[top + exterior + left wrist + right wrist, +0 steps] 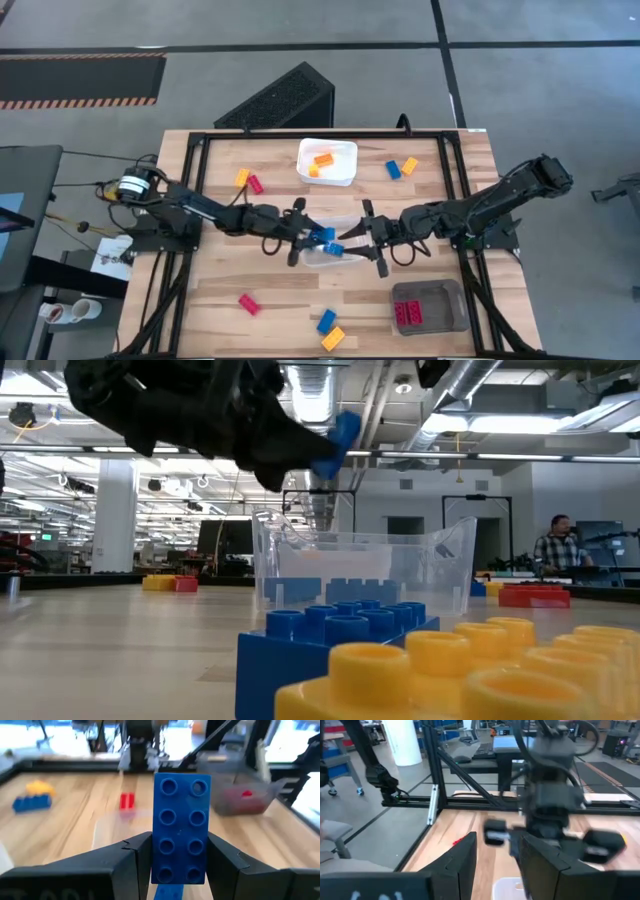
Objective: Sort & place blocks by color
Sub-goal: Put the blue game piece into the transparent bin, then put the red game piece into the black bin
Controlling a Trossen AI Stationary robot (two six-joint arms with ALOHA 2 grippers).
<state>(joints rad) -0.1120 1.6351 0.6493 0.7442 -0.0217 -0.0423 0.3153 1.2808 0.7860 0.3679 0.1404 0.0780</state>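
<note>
Your left gripper (175, 855) is pinching a blue block (181, 827) by its long sides, studs facing the wrist camera, long axis running straight out between the fingers (131, 862). In the high view that block (322, 237) hangs over the clear tray (335, 258) at mid-table, and from the low camera it shows as a blue corner (340, 445) above the tray's (445, 565) rim, with blue blocks already lying inside.

Your right gripper (372, 240) sits just beside the tray's other end, facing the left one; its fingers (457, 857) stand apart with nothing between them (the two arms crowd that tray from both sides, leaving little room there).

The white tray (345, 170) near the far edge holds orange blocks (321, 163); the grey tray (445, 315) at the near right corner holds red ones (408, 314). Loose blocks lie well apart on the open wood:
- a yellow and red pair (248, 181) at far left
- a blue and yellow pair (401, 167) at far right
- a single red (248, 304) at near left
- a blue and yellow pair (328, 329) by the near edge
</note>
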